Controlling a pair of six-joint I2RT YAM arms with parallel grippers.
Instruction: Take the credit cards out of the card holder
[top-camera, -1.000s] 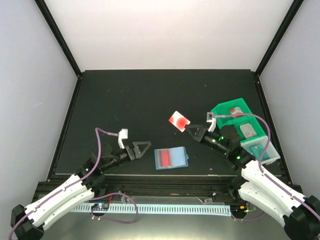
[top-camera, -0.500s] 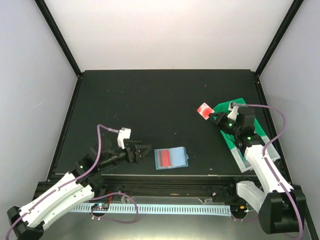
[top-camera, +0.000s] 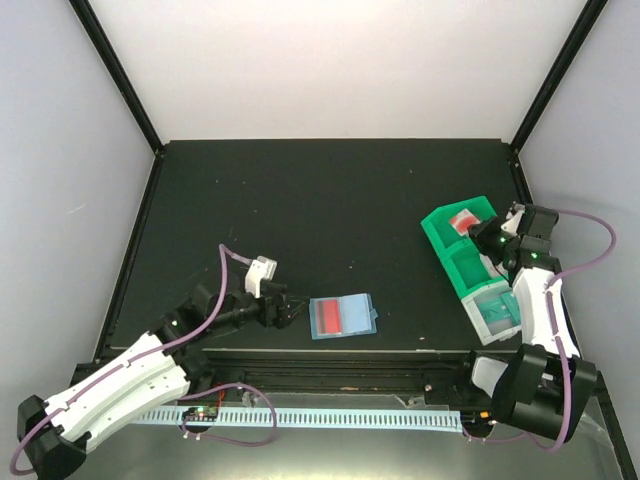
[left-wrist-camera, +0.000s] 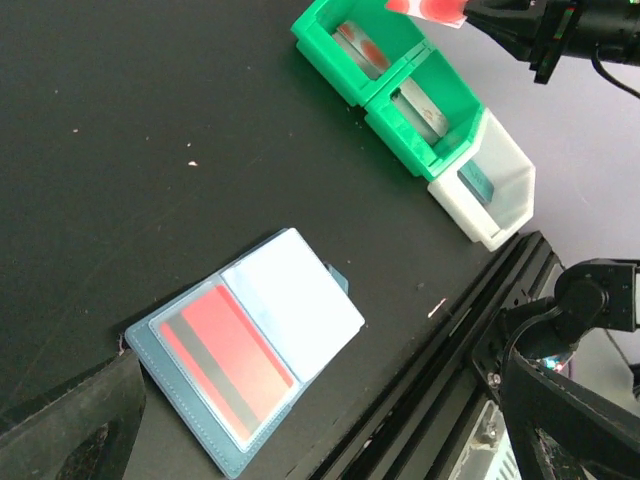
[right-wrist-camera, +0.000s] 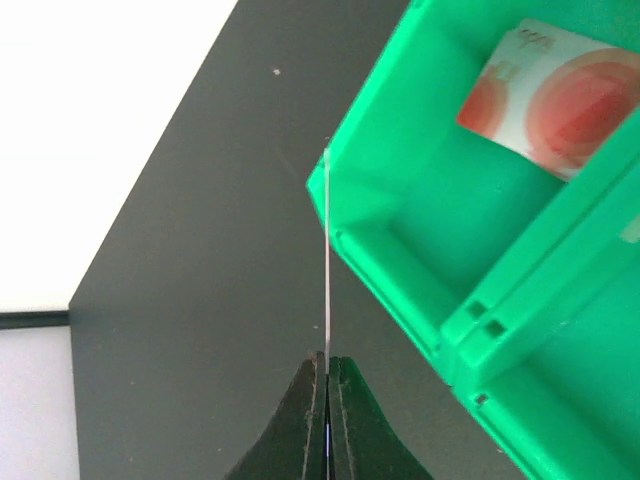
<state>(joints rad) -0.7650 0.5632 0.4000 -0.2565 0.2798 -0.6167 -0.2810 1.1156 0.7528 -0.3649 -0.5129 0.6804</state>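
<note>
The holder lies spread flat at the lower centre of the top view, both panels face up, so its pockets can be reached from above. One red card with a dark stripe sits in the left panel; the right panel looks pale, and I cannot tell whether a card is under it. So the job is not finished.

The left gripper hovers well above the table just left of the holder, jaws spread wide and holding nothing. My guess is that it waits there either to pin the holder or to pull the red card.

The right gripper is at the right of the top view, pinched tight on a white card with a red blotch. It grips the card by one short edge, and its wrist view shows the card as a thin line running up from the fingertips. The card hangs over the outer wall of the tray, at the far green compartment, which suggests a drop-off there. That compartment already has a matching red-blotched card leaning inside. The middle one holds a grey card, and the pale end bin a teal card, so the cards seem sorted by kind.

The held card appears to be over the wall rather than inside it. Letting go here risks it catching on the rim or landing on the table.
</note>
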